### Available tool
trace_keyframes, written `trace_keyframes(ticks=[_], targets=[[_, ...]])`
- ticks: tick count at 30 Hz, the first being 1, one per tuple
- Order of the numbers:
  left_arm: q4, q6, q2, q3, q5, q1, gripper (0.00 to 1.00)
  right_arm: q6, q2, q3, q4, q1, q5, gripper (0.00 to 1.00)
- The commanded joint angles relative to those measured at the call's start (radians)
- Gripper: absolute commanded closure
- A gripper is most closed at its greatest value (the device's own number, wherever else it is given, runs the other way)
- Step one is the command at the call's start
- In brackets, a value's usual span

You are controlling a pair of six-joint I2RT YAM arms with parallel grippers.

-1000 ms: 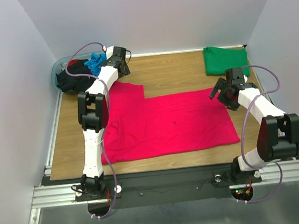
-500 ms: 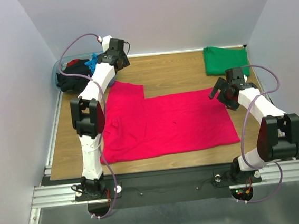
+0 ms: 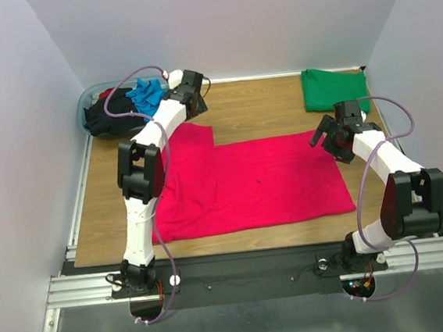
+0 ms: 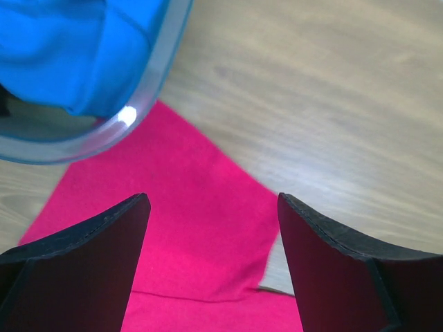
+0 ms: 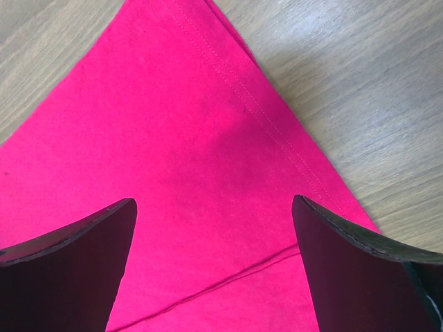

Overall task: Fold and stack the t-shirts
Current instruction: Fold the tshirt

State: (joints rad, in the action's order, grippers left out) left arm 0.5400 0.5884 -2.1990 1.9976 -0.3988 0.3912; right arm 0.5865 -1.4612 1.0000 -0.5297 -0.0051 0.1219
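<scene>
The magenta-red t-shirt (image 3: 247,183) lies spread flat on the wooden table, partly folded. My left gripper (image 3: 196,96) is open and empty above the shirt's far left sleeve corner (image 4: 201,228), beside the tub. My right gripper (image 3: 326,136) is open and empty above the shirt's far right corner (image 5: 208,138). A folded green t-shirt (image 3: 335,87) lies at the far right. The turquoise-blue t-shirt (image 3: 145,94) and the black t-shirt (image 3: 111,118) sit bunched in the tub; the blue one also shows in the left wrist view (image 4: 76,48).
The translucent bluish plastic tub (image 3: 87,99) stands at the far left corner; its rim (image 4: 149,97) is close to my left gripper. Grey walls close in the table on three sides. Bare wood (image 3: 255,108) lies between the tub and the green shirt.
My left gripper has swung right, from over the tub to above the red shirt's far left corner. The right arm has not moved.
</scene>
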Motion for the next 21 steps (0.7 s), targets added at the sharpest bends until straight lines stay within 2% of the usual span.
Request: trace_keyframes(ticks=[1,11,21], targets=[[0.049,0.031,-0.042,0.033,-0.011,0.008,0.14,-0.008,0.001,0.014,0.04,-0.001,0.004,0.0],[0.086,0.059,-0.172,0.096,-0.06,0.005,0.15,-0.02,-0.011,0.014,0.046,-0.001,-0.021,0.0],[0.084,0.12,-0.202,0.148,-0.04,-0.035,0.17,-0.025,-0.019,0.011,0.05,-0.001,-0.016,0.0]])
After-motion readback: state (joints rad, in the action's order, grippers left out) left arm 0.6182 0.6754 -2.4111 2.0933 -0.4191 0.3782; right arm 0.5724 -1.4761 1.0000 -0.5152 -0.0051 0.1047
